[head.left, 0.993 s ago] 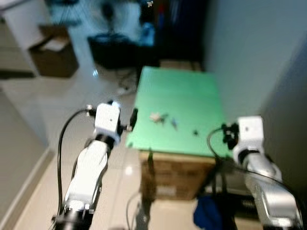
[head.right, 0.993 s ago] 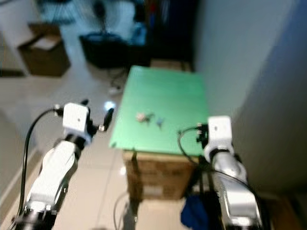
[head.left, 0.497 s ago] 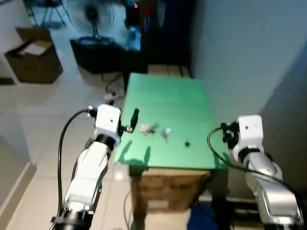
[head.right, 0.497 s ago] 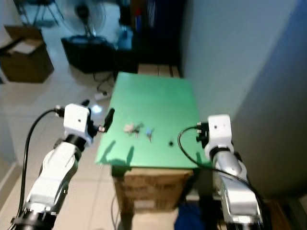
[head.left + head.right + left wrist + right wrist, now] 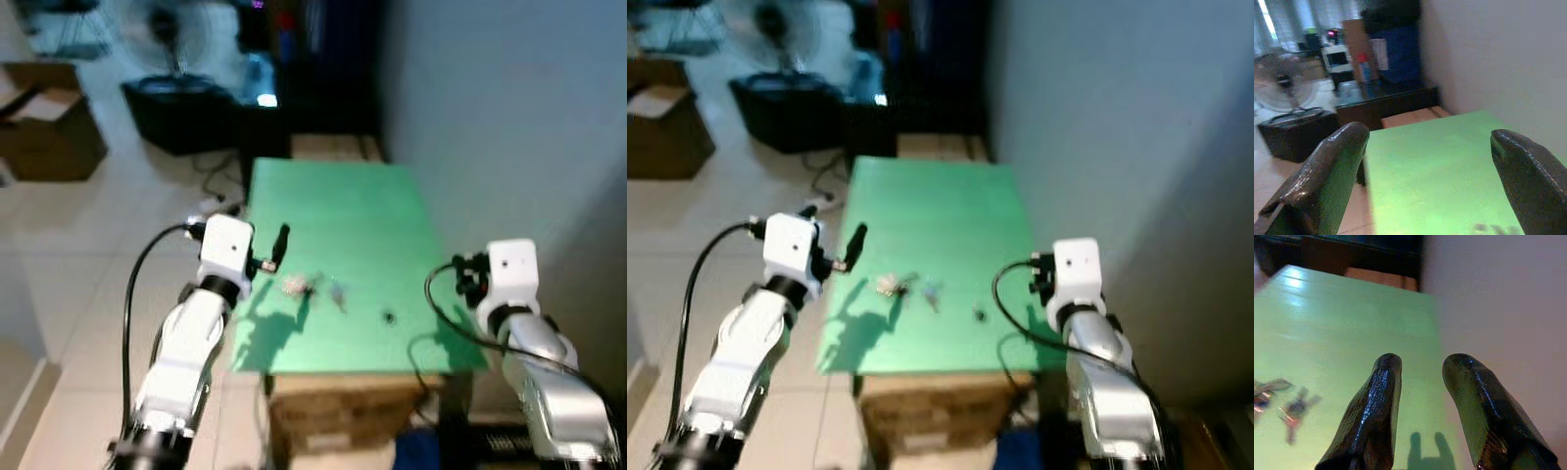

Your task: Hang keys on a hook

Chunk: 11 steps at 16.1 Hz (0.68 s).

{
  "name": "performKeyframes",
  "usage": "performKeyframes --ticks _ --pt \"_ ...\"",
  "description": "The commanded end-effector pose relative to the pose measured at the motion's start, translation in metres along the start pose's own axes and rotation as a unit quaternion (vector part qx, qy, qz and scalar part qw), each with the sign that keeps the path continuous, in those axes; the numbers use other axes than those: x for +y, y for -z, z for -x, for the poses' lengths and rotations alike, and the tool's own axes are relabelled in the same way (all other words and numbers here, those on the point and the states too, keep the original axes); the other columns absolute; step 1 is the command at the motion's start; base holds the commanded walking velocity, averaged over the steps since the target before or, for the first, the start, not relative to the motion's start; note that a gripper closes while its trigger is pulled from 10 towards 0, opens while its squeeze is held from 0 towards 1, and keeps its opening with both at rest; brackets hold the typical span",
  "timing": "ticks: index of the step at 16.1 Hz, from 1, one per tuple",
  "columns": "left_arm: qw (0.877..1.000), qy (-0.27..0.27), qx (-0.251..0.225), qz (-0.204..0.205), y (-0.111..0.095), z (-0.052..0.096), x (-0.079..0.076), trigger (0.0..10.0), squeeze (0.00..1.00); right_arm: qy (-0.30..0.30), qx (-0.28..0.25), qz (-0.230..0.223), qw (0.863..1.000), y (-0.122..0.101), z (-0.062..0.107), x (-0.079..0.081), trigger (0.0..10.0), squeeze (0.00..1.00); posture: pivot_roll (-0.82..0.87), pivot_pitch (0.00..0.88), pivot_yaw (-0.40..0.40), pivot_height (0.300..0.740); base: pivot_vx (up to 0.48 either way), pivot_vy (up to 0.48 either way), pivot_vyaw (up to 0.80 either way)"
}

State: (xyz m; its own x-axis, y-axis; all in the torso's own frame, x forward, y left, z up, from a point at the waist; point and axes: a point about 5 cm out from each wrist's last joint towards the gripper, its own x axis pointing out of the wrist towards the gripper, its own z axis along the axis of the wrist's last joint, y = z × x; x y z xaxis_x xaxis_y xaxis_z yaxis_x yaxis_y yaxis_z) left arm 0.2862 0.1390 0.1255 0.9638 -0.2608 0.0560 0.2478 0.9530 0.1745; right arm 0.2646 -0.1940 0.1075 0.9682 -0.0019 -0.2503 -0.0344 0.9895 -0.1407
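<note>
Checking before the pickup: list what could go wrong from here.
1. The keys lie loose in a small scatter near the left edge of the green table; a sideways nudge from the left pincer might sweep them off.
2. A small dark object sits beside them and could be grabbed instead.
3. The right pincer hangs close to the wall, so a swing may hit it.

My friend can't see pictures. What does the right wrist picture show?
Two long black robot fingers of the right gripper hover a little apart over a flat green tabletop. A small bunch of keys lies on it, at the left, away from the pale wall on the right.
</note>
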Motion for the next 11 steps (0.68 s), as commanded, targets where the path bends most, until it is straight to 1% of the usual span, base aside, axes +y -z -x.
performKeyframes --ticks 1,5,6,7,8,9,10,11 --pt "1.000 -0.003 0.004 -0.006 0.001 0.001 0.004 10.0 0.00 -0.010 -0.005 -0.003 1.000 -0.004 -0.001 0.005 10.0 0.00 -0.12 0.000 -0.046 0.718 0.364 0.000 0.00" --pt "1.000 0.002 0.003 -0.007 0.000 0.000 0.005 10.0 0.00 -0.018 0.007 0.000 1.000 -0.002 -0.003 0.007 10.0 0.00 -0.12 0.000 -0.046 0.718 0.353 0.000 0.00" --pt "1.000 0.020 0.002 0.010 -0.001 0.000 0.003 10.0 0.00 -0.019 0.009 0.002 1.000 -0.001 -0.004 0.007 10.0 0.00 -0.11 0.000 -0.045 0.718 0.000 0.000 0.00" --pt "1.000 0.028 0.005 0.008 -0.001 0.001 0.001 10.0 0.00 -0.020 0.012 0.003 1.000 0.000 -0.005 0.007 10.0 0.00 -0.11 0.000 -0.045 0.718 0.000 0.000 0.00" --pt "0.999 0.035 0.010 -0.005 0.000 0.001 0.000 10.0 0.00 -0.026 0.018 0.007 0.999 0.001 -0.006 0.008 10.0 0.00 -0.11 0.000 -0.040 0.718 0.000 0.000 0.00" --pt "0.999 0.037 0.011 -0.009 0.000 0.001 0.000 10.0 0.00 -0.040 0.022 0.008 0.999 0.002 -0.008 0.010 10.0 0.42 -0.11 0.000 -0.036 0.718 0.000 0.000 0.00" --pt "0.999 0.041 0.012 -0.012 0.001 0.001 0.000 10.0 0.00 -0.057 0.029 0.011 0.998 0.003 -0.011 0.013 10.0 1.00 -0.11 0.000 -0.032 0.718 0.000 0.000 0.00" --pt "0.999 0.042 0.012 -0.012 0.001 0.001 0.001 10.0 0.00 -0.066 0.033 0.009 0.997 0.004 -0.012 0.014 10.0 1.00 -0.12 0.000 -0.031 0.718 0.000 0.000 0.00"
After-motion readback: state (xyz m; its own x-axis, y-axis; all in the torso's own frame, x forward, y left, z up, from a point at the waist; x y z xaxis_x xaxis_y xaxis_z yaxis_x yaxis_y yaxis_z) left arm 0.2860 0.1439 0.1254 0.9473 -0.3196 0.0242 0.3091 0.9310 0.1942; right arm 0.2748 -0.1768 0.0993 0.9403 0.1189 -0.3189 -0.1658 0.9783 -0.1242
